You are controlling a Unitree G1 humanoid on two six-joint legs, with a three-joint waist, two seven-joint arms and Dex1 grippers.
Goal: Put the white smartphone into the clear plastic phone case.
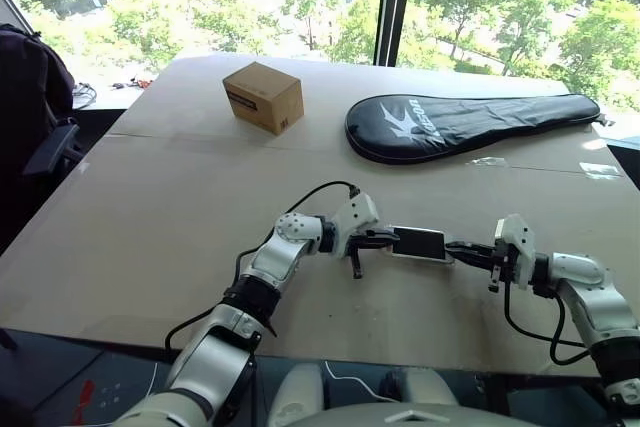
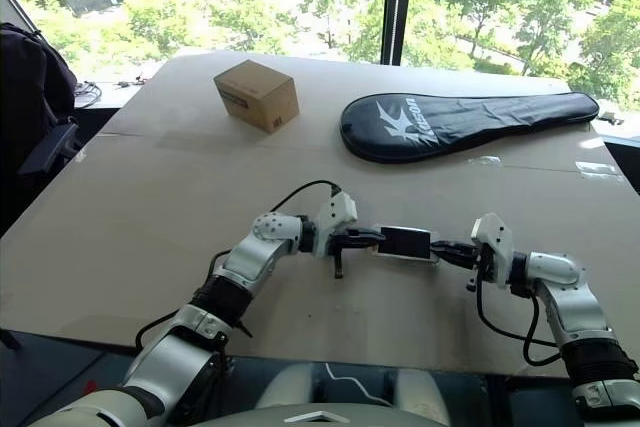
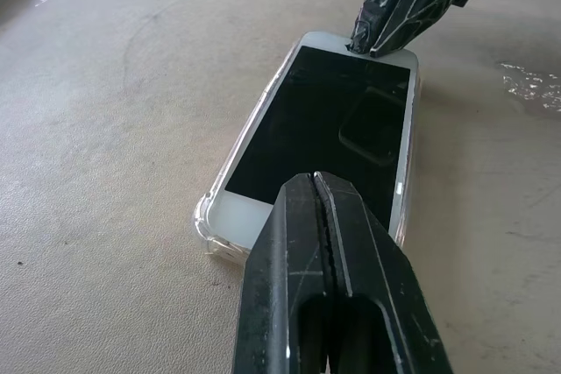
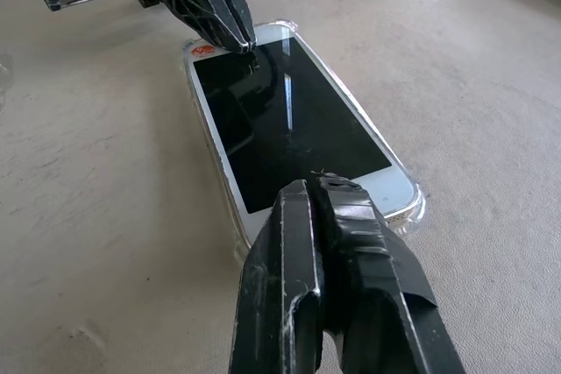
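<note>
The white smartphone (image 3: 324,129) lies screen up on the table, sitting inside the clear plastic phone case (image 3: 203,218), whose glinting rim and rounded corners (image 4: 414,206) show around it. My left gripper (image 3: 314,183) is shut, its tips resting on the phone's end nearest that arm. My right gripper (image 4: 314,183) is shut too, its tips on the opposite end. From the head, the phone (image 1: 420,243) lies between the left gripper (image 1: 385,239) and the right gripper (image 1: 455,250), near the table's front edge.
A small cardboard box (image 1: 263,96) stands at the back left of the table (image 1: 180,207). A black racket cover (image 1: 470,125) lies at the back right, with scraps of clear plastic (image 1: 490,161) beside it. A dark chair (image 1: 40,107) stands off the left edge.
</note>
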